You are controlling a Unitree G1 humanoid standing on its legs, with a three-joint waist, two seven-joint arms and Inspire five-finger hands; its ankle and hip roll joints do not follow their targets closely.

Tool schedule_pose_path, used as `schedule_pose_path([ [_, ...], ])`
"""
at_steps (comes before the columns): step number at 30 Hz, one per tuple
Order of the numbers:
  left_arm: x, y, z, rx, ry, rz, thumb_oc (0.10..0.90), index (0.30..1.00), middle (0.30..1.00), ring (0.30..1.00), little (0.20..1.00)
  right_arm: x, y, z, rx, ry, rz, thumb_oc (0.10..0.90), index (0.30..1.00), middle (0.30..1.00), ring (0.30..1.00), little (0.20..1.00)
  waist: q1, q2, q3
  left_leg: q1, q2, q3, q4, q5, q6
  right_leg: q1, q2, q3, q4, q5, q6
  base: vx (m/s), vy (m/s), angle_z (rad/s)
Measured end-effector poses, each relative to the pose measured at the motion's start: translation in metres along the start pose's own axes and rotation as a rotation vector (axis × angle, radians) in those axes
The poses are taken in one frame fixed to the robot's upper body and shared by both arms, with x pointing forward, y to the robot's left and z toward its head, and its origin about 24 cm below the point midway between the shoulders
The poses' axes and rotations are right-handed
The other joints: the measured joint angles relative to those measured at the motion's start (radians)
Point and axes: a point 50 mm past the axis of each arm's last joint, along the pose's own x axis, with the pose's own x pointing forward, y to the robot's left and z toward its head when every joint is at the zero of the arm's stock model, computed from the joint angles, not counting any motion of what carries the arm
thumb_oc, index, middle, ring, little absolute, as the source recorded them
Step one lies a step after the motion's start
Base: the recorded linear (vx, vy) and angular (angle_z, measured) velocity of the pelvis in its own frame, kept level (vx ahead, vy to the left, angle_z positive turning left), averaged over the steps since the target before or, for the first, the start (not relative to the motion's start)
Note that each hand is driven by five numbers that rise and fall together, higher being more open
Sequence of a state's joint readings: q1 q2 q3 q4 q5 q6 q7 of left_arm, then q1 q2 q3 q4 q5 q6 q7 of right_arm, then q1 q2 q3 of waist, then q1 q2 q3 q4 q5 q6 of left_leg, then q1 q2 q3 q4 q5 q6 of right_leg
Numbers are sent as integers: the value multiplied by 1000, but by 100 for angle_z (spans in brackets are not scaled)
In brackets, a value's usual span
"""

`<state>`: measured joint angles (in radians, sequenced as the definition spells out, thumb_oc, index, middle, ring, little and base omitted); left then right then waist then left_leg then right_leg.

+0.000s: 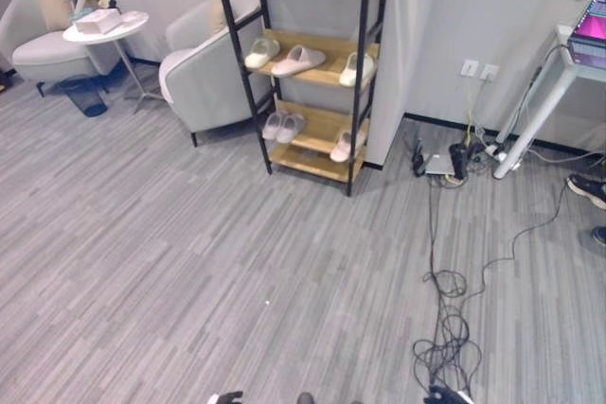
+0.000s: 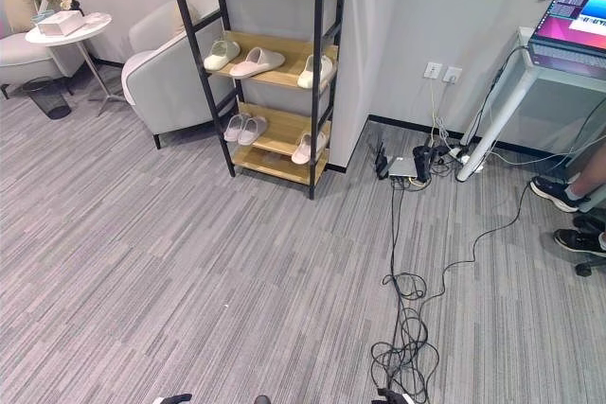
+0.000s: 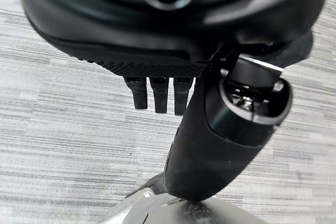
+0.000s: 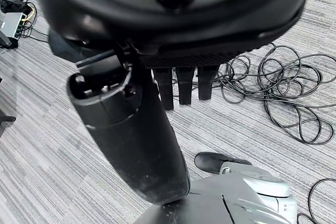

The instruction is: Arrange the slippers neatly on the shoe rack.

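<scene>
In the left eye view, the tall black-metal shoe rack with wooden shelves (image 1: 303, 63) stands against the grey wall, well away from the robot across the grey striped carpet floor (image 1: 189, 262). On the rack's middle shelf lie three pale cream slippers (image 1: 298, 60): two toward its left post, one set apart by its right post. On the shelf below sit a close pair of pale pink slippers (image 1: 284, 126) and a single cream slipper (image 1: 342, 146) at the right post. The spacing looks uneven, so the arranging is not finished. Left of the rack stands a light grey armchair (image 1: 204, 78). The left hand (image 1: 227, 397) and right hand (image 1: 445, 395) just show low down, far from the rack.

The right eye view shows the same rack, and well to its right a white desk with an open laptop (image 2: 578, 30) and a person's shoes (image 2: 559, 198) on the floor.

In the left wrist view, the left hand hangs over bare carpet, its fingers (image 3: 157, 94) straight and relaxed, holding nothing.

In the right wrist view, the right hand's fingers (image 4: 184, 85) are likewise straight and empty, above the carpet.

My reading: this is the approach stage. The next move calls for walking up to the rack and reaching for a stray slipper to pair it.
</scene>
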<state>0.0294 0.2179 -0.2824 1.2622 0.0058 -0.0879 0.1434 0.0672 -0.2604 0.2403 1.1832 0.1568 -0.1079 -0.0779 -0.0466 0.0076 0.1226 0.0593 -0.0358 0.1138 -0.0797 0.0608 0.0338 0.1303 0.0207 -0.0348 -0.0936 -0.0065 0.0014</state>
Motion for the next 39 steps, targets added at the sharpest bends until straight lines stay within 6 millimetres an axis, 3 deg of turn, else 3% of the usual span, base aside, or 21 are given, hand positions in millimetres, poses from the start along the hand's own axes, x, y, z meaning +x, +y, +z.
schedule_pose_path([
  [17, 1, 2, 3, 48, -16, -5, 800, 900, 900, 900, 900, 0, 1, -5, -5, 25, 4, 800, 900, 900, 900, 900, -4, -8, -1, 4, 3, 9, 4, -4, -6, 1, 3, 8, 8, 0, -1, 4, -34, -1],
  [20, 2, 4, 7, 47, -25, 0, 800, 900, 900, 900, 900, 1, 1, -3, -22, 28, 8, 800, 900, 900, 900, 900, -3, -12, 3, -19, 10, 15, 40, -15, -24, -20, 7, 16, 30, -15, -18, -14, -66, -5],
  [22, 4, 14, 17, 63, -52, 22, 800, 900, 900, 900, 900, 2, 1, 3, -24, 13, 7, 800, 900, 900, 900, 900, 8, -19, 33, -75, 22, 16, 132, -39, -80, -48, 11, 15, 66, -31, -42, 48, -88, 6],
  [24, 8, 29, 41, 67, -108, 61, 800, 900, 900, 900, 900, 4, 1, 8, -30, 2, 8, 800, 900, 900, 900, 900, 28, -52, 76, -164, 9, 10, 260, -4, -136, -68, -25, 14, 92, -35, -71, 107, -34, 9],
  [25, 9, 31, 46, 66, -119, 66, 800, 900, 900, 900, 900, 4, 1, 9, -52, 4, 7, 800, 900, 900, 900, 900, 23, -71, 87, -199, 11, 7, 313, -9, -126, -61, -41, -3, 73, -12, -81, 149, 6, 16],
  [28, 8, 24, 43, 58, -106, 53, 800, 900, 900, 900, 900, 3, -2, 4, -75, 24, -1, 800, 900, 900, 900, 900, 19, -53, 92, -196, 66, 5, 260, -16, -120, -20, -36, -10, 30, -4, -81, 173, 32, 11],
  [31, 8, 21, 41, 49, -102, 48, 800, 900, 900, 900, 900, 3, -4, 4, -86, 23, -5, 800, 900, 900, 900, 900, 26, -45, 97, -199, 82, 7, 150, 4, -117, -1, -36, -5, 8, -8, -75, 246, 67, 1],
  [34, 8, 22, 41, 45, -103, 49, 800, 900, 900, 900, 900, 5, -6, 13, -92, 0, -14, 800, 900, 900, 900, 900, 32, -39, 98, -217, 84, 11, 82, 49, -121, 15, -34, 6, 8, -33, -52, 187, 80, -17],
  [36, 7, 16, 37, 35, -92, 35, 800, 900, 900, 900, 900, 5, -11, 11, -97, 1, -26, 800, 900, 900, 900, 900, 33, -11, 87, -181, 87, 5, 40, 64, -106, 45, -31, 28, 7, -63, -20, 245, 120, -36],
  [37, 7, 11, 32, 33, -76, 24, 800, 900, 900, 900, 900, 5, -9, 11, -97, 2, -26, 800, 900, 900, 900, 900, 38, -22, 84, -157, 71, 20, 36, 86, -36, 57, -44, 50, 13, -88, 4, 150, 67, -40],
  [39, 7, 19, 35, 41, -82, 43, 800, 900, 900, 900, 900, 5, -3, 12, -122, -4, -7, 800, 900, 900, 900, 900, 50, -58, 76, -150, 27, 46, 35, 64, -9, 39, -91, 57, 52, -119, 44, 217, 108, -26],
])
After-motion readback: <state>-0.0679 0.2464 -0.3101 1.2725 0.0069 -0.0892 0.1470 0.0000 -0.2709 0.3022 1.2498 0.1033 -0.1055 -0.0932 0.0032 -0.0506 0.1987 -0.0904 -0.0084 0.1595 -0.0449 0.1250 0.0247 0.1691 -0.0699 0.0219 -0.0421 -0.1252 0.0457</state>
